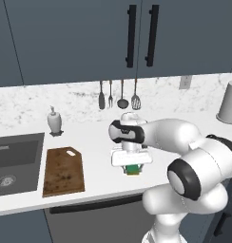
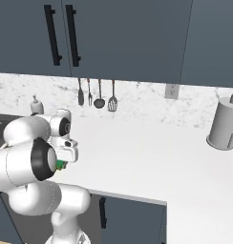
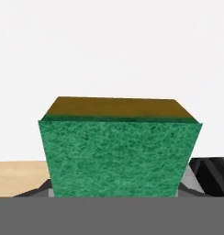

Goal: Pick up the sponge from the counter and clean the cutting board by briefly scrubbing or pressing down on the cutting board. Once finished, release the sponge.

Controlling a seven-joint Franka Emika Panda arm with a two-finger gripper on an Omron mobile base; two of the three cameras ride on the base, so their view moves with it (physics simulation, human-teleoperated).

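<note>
The gripper [image 1: 132,169] hangs low over the white counter [image 1: 99,142], close to the front edge, with the sponge [image 1: 133,170] between its fingers; the jaws are closed on it. In the hand view the sponge [image 3: 119,156] shows its green face large, a yellow layer along the far side, and bare white worktop beyond it. From the right base view a green bit of the sponge [image 2: 59,165] peeks out under the hand, just behind the arm's elbow.

To the arm's left, well apart from the sponge, the cutting board [image 1: 63,171] lies flat with its long side running toward the front edge; open counter separates the two. Just left of the board, the dark sink [image 1: 15,161] is sunk into the worktop. Behind the board stands a soap dispenser [image 1: 54,121]. Utensils [image 1: 119,95] hang on the marble backsplash [image 1: 51,102], a paper towel holder [image 2: 226,124] stands far right, and dark cabinets [image 1: 80,38] hang above.
</note>
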